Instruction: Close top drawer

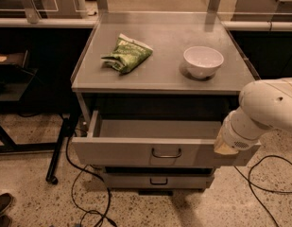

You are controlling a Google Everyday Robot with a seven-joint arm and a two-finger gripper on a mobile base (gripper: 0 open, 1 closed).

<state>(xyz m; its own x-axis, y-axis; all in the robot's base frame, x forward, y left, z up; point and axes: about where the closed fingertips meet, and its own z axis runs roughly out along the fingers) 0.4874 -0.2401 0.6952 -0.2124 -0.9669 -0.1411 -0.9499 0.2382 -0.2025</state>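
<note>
Partly open top drawer [126,151], tool [228,148] at its front's right edge, tool's opening cannot be told

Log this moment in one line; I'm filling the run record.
top drawer: open | gripper: at its front right corner | cabinet top: bowl, green packet

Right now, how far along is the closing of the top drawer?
Done: nothing finished; the top drawer stands pulled out well past the cabinet, its tray showing. In hand: the gripper sits at the right end of the drawer's front panel, seemingly placed to push. Left: the push inward until that panel is flush under the countertop.
</note>
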